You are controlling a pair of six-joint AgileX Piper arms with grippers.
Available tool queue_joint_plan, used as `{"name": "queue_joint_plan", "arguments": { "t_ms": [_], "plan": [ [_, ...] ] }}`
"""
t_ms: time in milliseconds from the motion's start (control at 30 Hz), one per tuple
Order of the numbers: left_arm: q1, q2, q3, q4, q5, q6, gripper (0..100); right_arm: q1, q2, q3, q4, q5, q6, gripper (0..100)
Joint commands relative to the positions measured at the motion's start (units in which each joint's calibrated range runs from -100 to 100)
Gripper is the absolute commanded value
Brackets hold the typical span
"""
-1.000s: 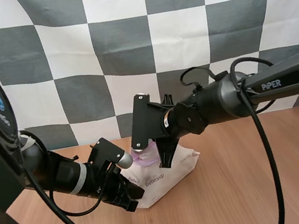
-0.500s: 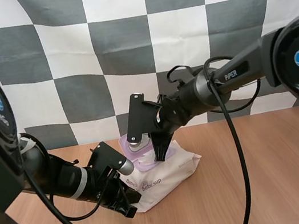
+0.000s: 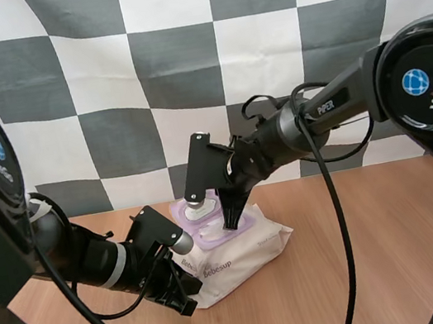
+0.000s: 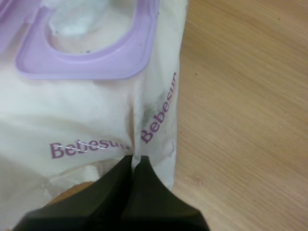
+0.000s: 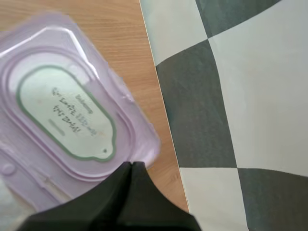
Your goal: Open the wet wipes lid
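Nearest the arms' bases, the left gripper (image 3: 186, 291) clamps the near corner of the pack of wet wipes (image 3: 245, 251). Its two black fingers (image 4: 115, 187) are pressed together, with the pack's white film caught between the tips. The pack lies on the wooden table (image 3: 370, 269), its purple "Bebesup" lettering facing up just beyond that gripper.

Farther along the pack's top face sits the purple oval frame (image 4: 96, 67) of the dispenser opening. It is uncovered, and a white wipe (image 4: 72, 19) shows inside it.

At the pack's far side the lid (image 5: 72, 115) is swung open, off the frame and raised above the pack's rear edge. It is pale purple and translucent, with a green-rimmed oval label on the face seen from the right wrist.

The right gripper (image 3: 231, 218) reaches down from the right of the pack and points steeply at it. Its fingers (image 5: 144, 192) are closed into one dark wedge, and the tips are empty, beside the open lid. The right arm stretches away to the right, beyond the pack.
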Motion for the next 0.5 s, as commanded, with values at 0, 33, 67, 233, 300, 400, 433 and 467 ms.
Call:
{"name": "queue_joint_plan", "arguments": {
  "t_ms": [0, 33, 67, 233, 300, 400, 433, 467],
  "plan": [
    [-0.01, 0.01, 0.0, 0.19, 0.14, -0.01, 0, 0.06, 1.0, 0.0, 0.06, -1.08, 0.0, 0],
    [-0.01, 0.01, 0.0, 0.19, 0.14, -0.01, 0, 0.06, 1.43, 0.0, -0.04, -1.51, 0.0, 0],
    [-0.01, 0.01, 0.0, 0.19, 0.14, -0.01, 0, 0.06, 1.69, 0.0, -0.17, -1.53, 0.0, 0],
    [-0.01, 0.01, 0.0, 0.18, -0.6, -0.01, 0, 0.06, 1.2, 0.0, 0.07, -0.66, 0.0, 0],
    [-0.01, 0.01, 0.0, 0.18, -1.43, -0.01, 0, 0.06, 0.96, 0.0, 0.07, 0.52, 0.0, 0],
    [-0.01, -0.86, 0.0, 0.18, -2.25, -0.01, 6, 0.06, -0.51, 0.0, 0.29, 4.19, 0.0, 0],
    [-0.01, -1.62, -0.12, 0.18, -2.25, -0.01, 12, 0.06, -1.03, 0.0, 0.87, 4.92, 0.0, 0],
    [-0.01, -2.42, -0.12, 0.18, -2.25, -0.21, 19, 0.06, -1.83, 0.0, 1.49, 5.78, 0.0, 0]
  ]
}}
